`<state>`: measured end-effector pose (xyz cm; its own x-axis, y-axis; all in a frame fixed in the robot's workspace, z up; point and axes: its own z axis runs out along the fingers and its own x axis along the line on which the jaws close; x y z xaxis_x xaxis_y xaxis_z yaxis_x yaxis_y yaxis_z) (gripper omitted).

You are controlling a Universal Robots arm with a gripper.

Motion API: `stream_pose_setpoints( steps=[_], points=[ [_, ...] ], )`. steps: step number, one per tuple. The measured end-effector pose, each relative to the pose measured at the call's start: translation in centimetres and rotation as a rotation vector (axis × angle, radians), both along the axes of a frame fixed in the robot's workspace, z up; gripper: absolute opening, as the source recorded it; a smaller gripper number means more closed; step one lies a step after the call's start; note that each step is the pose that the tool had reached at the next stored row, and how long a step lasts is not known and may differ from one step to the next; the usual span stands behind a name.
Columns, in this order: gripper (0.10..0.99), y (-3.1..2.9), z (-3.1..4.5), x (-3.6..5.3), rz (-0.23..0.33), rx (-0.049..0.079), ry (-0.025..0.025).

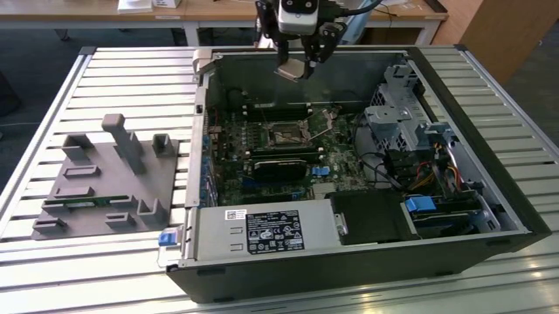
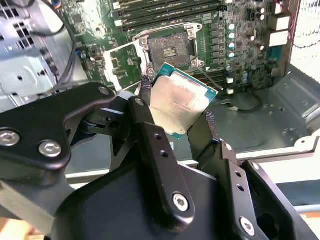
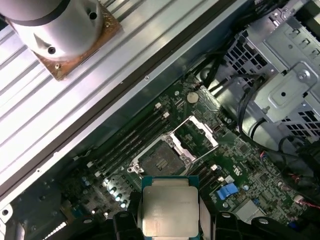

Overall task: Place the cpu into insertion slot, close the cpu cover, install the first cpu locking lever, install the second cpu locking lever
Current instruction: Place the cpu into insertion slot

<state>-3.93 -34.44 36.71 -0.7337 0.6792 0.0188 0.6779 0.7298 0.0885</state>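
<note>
Gripper (image 1: 300,65) fingers clamp two edges of the cpu (image 2: 180,102), holding it tilted in the air over the open computer case (image 1: 349,275). In the exterior view it hangs at twelve o'clock from the bare insertion slot (image 1: 287,136), well apart. The cpu cover (image 3: 205,131) stands swung open on the slot's three o'clock side.

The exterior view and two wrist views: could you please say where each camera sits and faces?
Exterior view: off the arm, raised, looking down into the open computer case; the hand holds the cpu above it.
First wrist view: on the arm, looking down past the cpu at the insertion slot; the hand grips it.
Second wrist view: behind the hand, looking along its black fingers.
Shared: both wrist views show cpu, slot, raised cpu cover.
</note>
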Motion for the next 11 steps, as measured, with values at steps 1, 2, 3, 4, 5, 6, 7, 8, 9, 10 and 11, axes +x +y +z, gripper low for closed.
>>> stream_pose_setpoints(
  steps=[1, 2, 3, 4, 5, 6, 7, 8, 9, 10, 11],
  points=[
    [0.541, 0.0, -0.04, 0.0, -0.013, 0.0, 0.0],
    [0.541, 0.0, -0.08, 0.0, -0.024, 0.0, 0.0],
    [0.541, 0.0, -0.13, 0.0, -0.033, 0.0, 0.0],
    [0.541, 0.0, -0.16, 0.0, -0.039, 0.0, 0.0],
    [0.541, 0.0, -0.2, 0.0, -0.042, 0.0, 0.0],
    [0.541, 0.0, -0.26, 0.0, -0.042, 0.0, 0.0],
    [0.541, 0.0, -0.31, 0.0, -0.042, 0.0, 0.0],
    [0.541, 0.0, -0.35, 0.0, -0.042, 0.0, 0.0],
    [0.541, 0.0, -0.37, 0.0, -0.042, 0.0, 0.0003],
    [0.541, 0.0, -0.38, -0.01, -0.043, 0.0, 0.0009],
    [0.541, 0.0, -0.4, -0.01, -0.043, 0.0, 0.0008]
  ],
)
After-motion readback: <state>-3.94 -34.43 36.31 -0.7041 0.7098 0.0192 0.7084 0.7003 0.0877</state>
